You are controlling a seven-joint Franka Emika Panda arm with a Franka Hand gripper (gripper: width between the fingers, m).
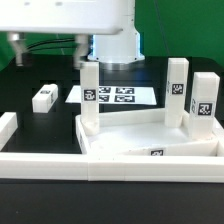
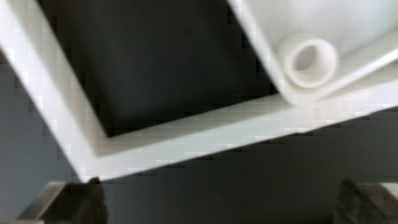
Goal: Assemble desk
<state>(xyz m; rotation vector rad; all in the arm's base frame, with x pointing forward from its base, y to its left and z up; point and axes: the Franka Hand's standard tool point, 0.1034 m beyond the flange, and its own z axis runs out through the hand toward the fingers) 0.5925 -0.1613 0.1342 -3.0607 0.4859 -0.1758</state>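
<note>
Border wall: right up front in the exterior view, a low white border wall [image 1: 45, 162] runs along the near edge of the dark worktop [image 1: 40, 125]; the wrist view catches its corner [image 2: 134, 140] too.
Desk top: just behind that wall, toward the exterior view's right, sits the white tray-like desk top [image 1: 150, 142], tilted a touch, its rim tag facing us.
Corner socket: the wrist view shows one round socket [image 2: 317, 62] at the desk top's corner, close to the wall's straight run.
Standing legs: three white tagged legs are upright at the top, one [image 1: 90, 95] at its left corner in the exterior view, one [image 1: 177, 92] farther back, and one [image 1: 203, 103] at the right.
Loose leg: a fourth leg [image 1: 44, 97] lies flat on the worktop, well apart on the exterior view's left.
Marker board: the marker board [image 1: 112, 95] lies flat beyond the legs.
Arm: at the back, the white arm [image 1: 100, 25] hangs left of the marker board, wrist pointing straight down.
Claw: its dark fingertips [image 2: 71, 200] show at opposite edges of the wrist view, set wide apart, gripping nothing.
</note>
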